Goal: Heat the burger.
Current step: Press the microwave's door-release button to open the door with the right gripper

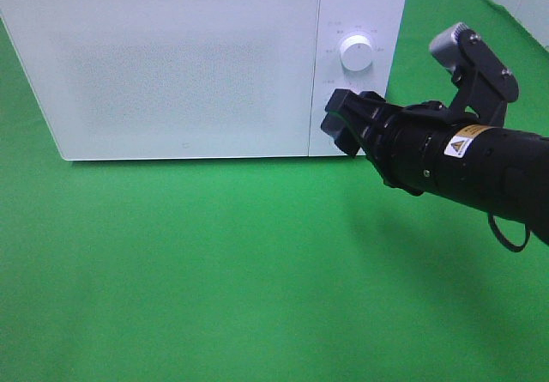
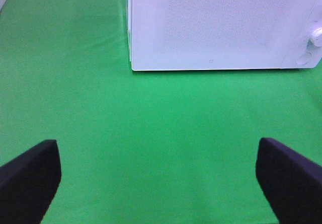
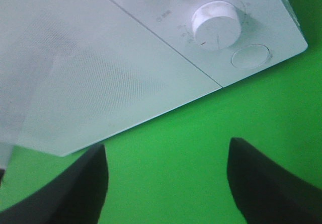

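Note:
The burger is out of view in all three views. A white microwave [image 1: 171,64] stands at the back of the green table with its door shut. My right gripper [image 1: 340,121] is open and empty, with its fingertips just in front of the lower part of the microwave's control panel, below the round knob [image 1: 356,52]. In the right wrist view the open gripper [image 3: 166,183] faces the knob [image 3: 217,25] and a round button [image 3: 250,56]. My left gripper [image 2: 158,183] is open and empty above the green cloth, well in front of the microwave [image 2: 221,22].
The green cloth [image 1: 214,270] covers the table in front of the microwave. The right arm [image 1: 480,163] reaches in from the right edge. The left arm does not show in the exterior high view.

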`<move>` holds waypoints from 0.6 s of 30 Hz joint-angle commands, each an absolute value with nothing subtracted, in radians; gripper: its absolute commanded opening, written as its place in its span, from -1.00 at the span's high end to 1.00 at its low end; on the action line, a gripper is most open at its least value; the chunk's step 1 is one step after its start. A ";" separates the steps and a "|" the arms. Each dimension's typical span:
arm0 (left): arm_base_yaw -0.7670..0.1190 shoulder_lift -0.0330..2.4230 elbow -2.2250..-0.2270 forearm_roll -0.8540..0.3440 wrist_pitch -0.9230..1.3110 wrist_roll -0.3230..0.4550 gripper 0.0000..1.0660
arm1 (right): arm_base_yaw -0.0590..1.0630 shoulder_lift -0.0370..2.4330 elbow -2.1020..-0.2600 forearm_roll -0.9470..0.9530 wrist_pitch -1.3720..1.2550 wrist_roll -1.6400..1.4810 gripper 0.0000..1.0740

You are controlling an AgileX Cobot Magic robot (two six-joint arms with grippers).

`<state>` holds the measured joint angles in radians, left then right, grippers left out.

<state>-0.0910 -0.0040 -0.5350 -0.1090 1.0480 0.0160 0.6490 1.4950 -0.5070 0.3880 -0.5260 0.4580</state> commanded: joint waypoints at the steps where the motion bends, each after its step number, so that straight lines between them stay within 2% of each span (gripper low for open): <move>1: -0.091 -0.022 -0.533 -0.110 1.039 0.015 -0.83 | 0.642 1.418 -0.511 0.344 -0.393 0.237 -0.23; 8: -0.091 -0.022 -0.533 -0.110 1.039 0.015 -0.83 | 0.642 1.287 -0.511 0.232 -0.117 0.045 -0.23; 18: -0.091 -0.022 -0.533 -0.110 1.039 0.015 -0.83 | 0.642 1.120 -0.511 0.098 0.270 -0.017 -0.23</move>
